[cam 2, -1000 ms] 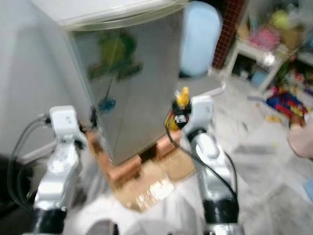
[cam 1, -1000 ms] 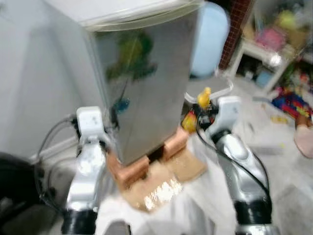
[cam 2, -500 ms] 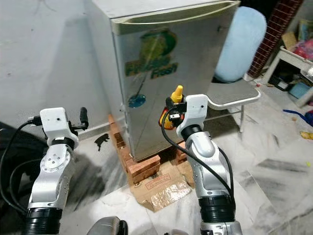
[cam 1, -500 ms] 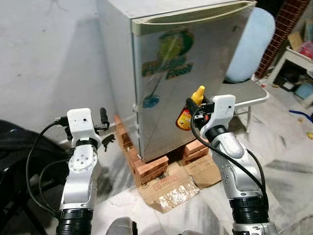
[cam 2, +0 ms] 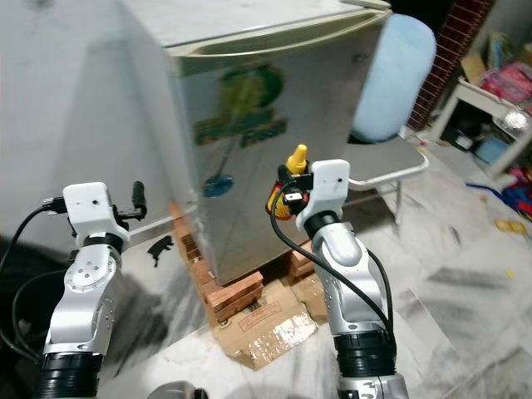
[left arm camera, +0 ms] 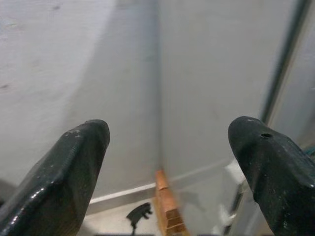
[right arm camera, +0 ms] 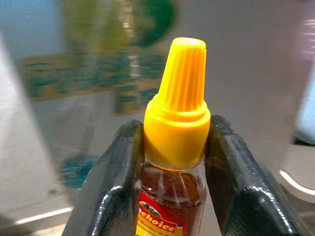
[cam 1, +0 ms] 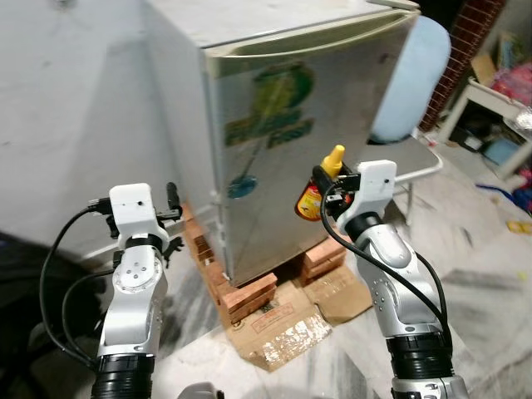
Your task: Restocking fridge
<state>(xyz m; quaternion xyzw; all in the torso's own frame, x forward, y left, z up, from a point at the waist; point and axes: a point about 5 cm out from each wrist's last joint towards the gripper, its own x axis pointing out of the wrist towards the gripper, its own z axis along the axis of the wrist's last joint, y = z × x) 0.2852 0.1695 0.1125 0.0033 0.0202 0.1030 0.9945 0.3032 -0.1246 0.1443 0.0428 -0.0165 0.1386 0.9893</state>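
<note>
A small silver fridge (cam 1: 274, 125) with a green and yellow sticker stands before me on stacks of bricks (cam 1: 249, 293), its door closed. My right gripper (cam 1: 320, 184) is raised in front of the door and shut on a honey bottle (right arm camera: 173, 162) with a yellow cap (cam 1: 334, 159) and a red label. My left gripper (cam 1: 172, 204) is held up by the fridge's left side, open, with nothing between its black fingers (left arm camera: 74, 167). In the left wrist view the fridge's side wall (left arm camera: 211, 78) is close ahead.
Flattened cardboard (cam 1: 291, 328) lies on the marble floor in front of the bricks. A light blue chair (cam 1: 411, 83) stands right of the fridge. A white shelf with clutter (cam 1: 499, 91) is at the far right. A grey wall (cam 1: 75, 108) runs behind on the left.
The view has shifted and steadied on the fridge front as I turned. Both arms keep the same raised pose; the bottle stays in the right gripper.
</note>
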